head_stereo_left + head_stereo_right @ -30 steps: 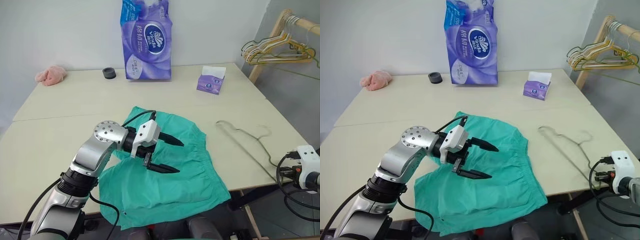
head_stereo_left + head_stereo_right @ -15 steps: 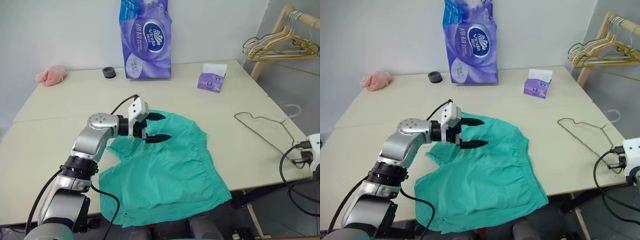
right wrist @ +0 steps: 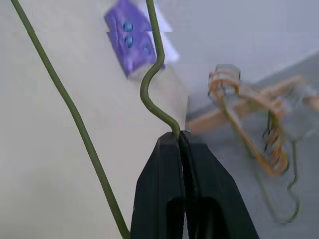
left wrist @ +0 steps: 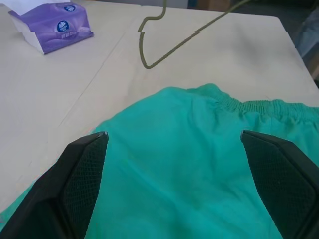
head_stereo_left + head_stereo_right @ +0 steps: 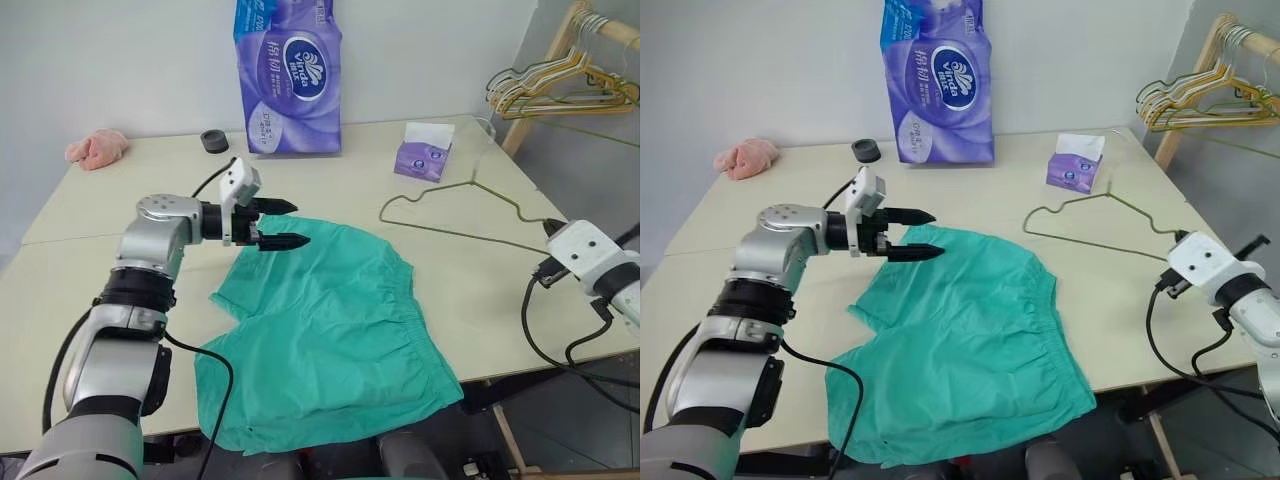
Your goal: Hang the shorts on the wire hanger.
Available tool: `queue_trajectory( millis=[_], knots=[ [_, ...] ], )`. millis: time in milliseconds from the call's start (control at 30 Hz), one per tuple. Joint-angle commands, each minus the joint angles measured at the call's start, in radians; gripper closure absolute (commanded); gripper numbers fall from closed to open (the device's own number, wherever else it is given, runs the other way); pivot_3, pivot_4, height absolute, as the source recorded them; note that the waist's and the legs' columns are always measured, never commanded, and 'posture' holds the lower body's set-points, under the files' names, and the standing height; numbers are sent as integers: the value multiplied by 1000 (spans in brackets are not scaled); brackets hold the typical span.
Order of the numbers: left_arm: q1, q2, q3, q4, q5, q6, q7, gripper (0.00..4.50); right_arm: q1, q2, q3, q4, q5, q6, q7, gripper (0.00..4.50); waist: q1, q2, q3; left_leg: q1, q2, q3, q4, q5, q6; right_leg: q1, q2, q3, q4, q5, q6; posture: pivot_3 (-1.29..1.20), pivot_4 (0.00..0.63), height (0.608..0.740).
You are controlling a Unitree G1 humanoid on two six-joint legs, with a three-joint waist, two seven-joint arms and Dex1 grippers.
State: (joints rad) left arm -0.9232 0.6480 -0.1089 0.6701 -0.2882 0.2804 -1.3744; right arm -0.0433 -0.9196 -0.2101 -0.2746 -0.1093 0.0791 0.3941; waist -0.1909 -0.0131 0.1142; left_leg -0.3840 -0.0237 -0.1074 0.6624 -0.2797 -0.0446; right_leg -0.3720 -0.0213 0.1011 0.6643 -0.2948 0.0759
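Observation:
The teal-green shorts [image 5: 330, 330] lie spread flat on the table [image 5: 120, 280], waistband toward the right. My left gripper [image 5: 300, 224] hovers open and empty over their far left corner, pointing right; in the left wrist view its two fingers [image 4: 84, 169] stand wide apart above the fabric. The olive-green wire hanger [image 5: 470, 183] hangs tilted in the air over the right part of the table, beyond the shorts and apart from them. My right gripper [image 3: 180, 135] is shut on the hanger's wire near its right-hand corner.
A tall purple tissue pack [image 5: 288, 75] and a black ring [image 5: 214, 141] stand at the back. A small purple tissue box [image 5: 424, 155] sits behind the hanger. A pink cloth lump [image 5: 97, 147] lies far left. A wooden rail with several hangers [image 5: 560, 85] is at the right.
My right gripper has lifted the hanger off the table and carried it up and leftward. My left gripper has moved from over the shorts' middle to their far left corner, staying open.

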Motion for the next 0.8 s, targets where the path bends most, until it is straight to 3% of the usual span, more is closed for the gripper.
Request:
queue_trajectory(
  millis=[33,233,467,800],
  knots=[
    [-77,13,21,112,26,-52,-53,6,-67,-28,15,-42,-51,-148,19,4500,-6,0,0,0,0,0,0,0,0,0,0,0,0,0,0,-253,75,740],
    [-119,-20,-3,213,81,-131,-109,6,-154,-11,95,-92,-87,-241,72,4500,-13,0,0,0,0,0,0,0,0,0,0,-1,1,0,0,-260,75,740],
    [-38,-65,-46,112,103,-124,-202,6,-221,63,186,-129,-133,-226,105,4500,-27,0,0,0,0,-3,1,0,0,0,0,0,2,0,0,-265,76,740],
    [35,-60,-68,23,143,-128,-205,6,-262,114,210,-117,-154,-224,134,4500,-35,0,0,4,0,-4,3,1,0,-1,0,1,13,-1,-2,-259,80,740]
  ],
)
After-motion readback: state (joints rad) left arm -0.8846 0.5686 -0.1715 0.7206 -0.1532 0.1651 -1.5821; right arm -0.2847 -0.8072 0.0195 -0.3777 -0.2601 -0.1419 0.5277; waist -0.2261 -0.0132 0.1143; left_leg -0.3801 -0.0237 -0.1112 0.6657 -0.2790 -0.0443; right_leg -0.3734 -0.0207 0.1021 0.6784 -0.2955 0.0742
